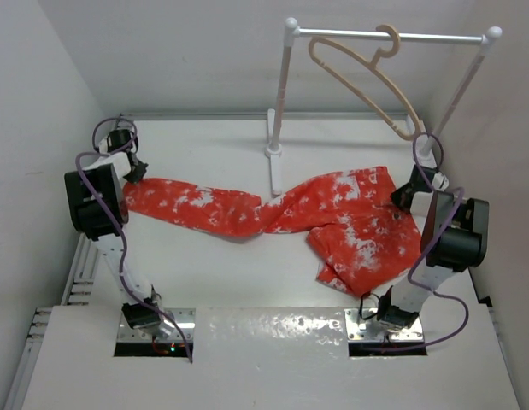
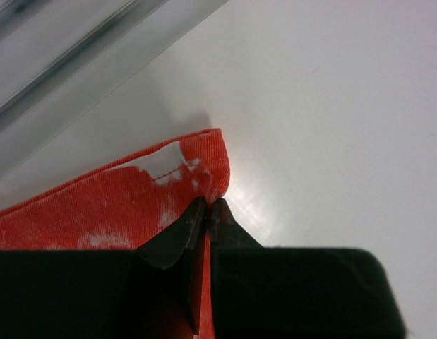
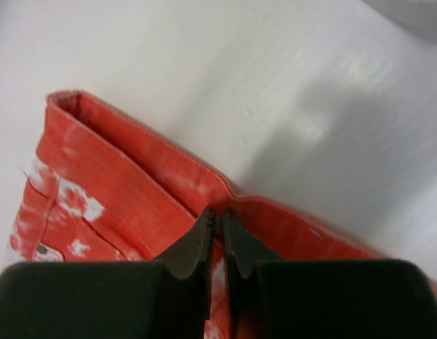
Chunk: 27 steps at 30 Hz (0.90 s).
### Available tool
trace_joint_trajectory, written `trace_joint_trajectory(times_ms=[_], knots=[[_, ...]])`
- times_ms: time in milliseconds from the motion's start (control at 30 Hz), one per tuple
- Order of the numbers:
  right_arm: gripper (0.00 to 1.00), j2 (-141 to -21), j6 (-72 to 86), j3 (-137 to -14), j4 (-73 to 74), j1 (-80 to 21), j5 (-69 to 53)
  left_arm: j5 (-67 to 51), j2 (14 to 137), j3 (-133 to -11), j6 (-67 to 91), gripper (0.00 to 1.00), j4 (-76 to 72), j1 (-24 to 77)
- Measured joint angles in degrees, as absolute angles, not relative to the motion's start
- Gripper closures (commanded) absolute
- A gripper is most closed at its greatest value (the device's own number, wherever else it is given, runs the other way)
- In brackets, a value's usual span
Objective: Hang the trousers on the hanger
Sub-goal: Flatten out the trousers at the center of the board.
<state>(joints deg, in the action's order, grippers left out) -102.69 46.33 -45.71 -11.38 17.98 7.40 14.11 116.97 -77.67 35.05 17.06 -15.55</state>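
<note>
**Both my grippers pinch opposite ends of red trousers on a white table**

The trousers [image 1: 332, 218] lie flat across the table [image 1: 247, 282], stretched from left to right, not yet on the hanger [image 1: 367, 73]. One leg runs out long and narrow to the left. The wider waist end sits on the right, with the second leg folded under it towards the near side.

My left gripper [image 2: 210, 212] is closed tight on the very tip of the long leg, at the hem corner. My right gripper [image 3: 219, 219] is closed on the waistband edge, its two dark fingers nearly together with the cloth between them. I judge that I hold the two far ends to straighten the cloth on the table, and will then let go of it.

The fabric is bright red-orange with white speckled blotches. Up close it shows a fine ribbed weave at the hem and a thick, stitched, folded band at the waist. It is soft and limp, so it will sag wherever I do not support it.

The hanger is thin pale wood, a triangle with a curved hook, hanging tilted from a white rail [image 1: 435, 37] at the far right, well apart from the trousers.
</note>
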Motion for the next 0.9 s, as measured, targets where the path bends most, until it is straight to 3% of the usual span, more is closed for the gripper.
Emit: trace_joint_trajectory(times_ms=[67,100,133,167,200,300,367,400,433,500,567,600,667,767,900], knots=[[0.79,-100.2,46.9,-43.4,-10.6,17.9,7.4,13.1,119.9,-82.1,35.4,1.0,17.4,-15.6],[0.55,-98.1,47.0,-41.9,-9.8,17.9,7.6,12.4,121.6,-84.9,35.4,1.0,17.8,-15.6],[0.45,-95.6,47.2,-40.6,-8.4,17.9,7.8,11.7,122.8,-87.0,35.4,0.98,18.1,-15.6],[0.38,-93.2,46.6,-39.8,-7.1,17.9,8.2,10.6,123.7,-88.6,35.5,0.9,17.9,-15.5],[0.33,-90.5,46.2,-39.4,-5.8,17.8,8.3,9.5,123.9,-89.2,35.7,0.72,17.5,-15.5],[0.33,-82.1,44.9,-39.4,-3.8,16.8,8.3,6.7,123.2,-89.3,36.4,0.49,16.8,-14.6],[0.4,-76.6,43.2,-39.7,-2.6,14.5,8.2,6.0,122.3,-89.3,36.7,0.44,16.8,-13.3],[0.51,-74.0,41.9,-39.8,-2.0,12.3,8.6,5.8,121.5,-89.3,36.9,0.44,16.7,-12.3],[0.79,-71.7,40.9,-39.8,-1.3,9.8,8.3,5.7,120.2,-89.1,36.8,0.46,16.7,-10.8],[1.0,-67.4,40.2,-38.1,-1.3,4.3,6.8,6.0,115.4,-87.0,36.4,0.59,15.7,-7.0],[1.0,-64.4,40.2,-34.3,-1.9,1.7,5.0,6.8,109.6,-84.8,36.0,0.7,15.2,-3.0],[1.0,-63.0,40.5,-31.8,-1.9,1.3,4.2,8.0,105.6,-83.5,35.6,0.85,14.9,-0.3],[1.0,-61.3,40.8,-27.0,0.1,1.3,2.9,10.2,98.0,-82.0,34.8,0.99,14.1,6.4],[1.0,-59.8,41.0,-23.6,3.9,1.5,2.0,13.0,87.5,-80.2,33.8,1.0,10.8,18.7],[1.0,-53.3,40.7,-23.8,7.2,1.5,1.5,16.3,76.6,-69.0,34.0,1.0,4.5,38.2]])
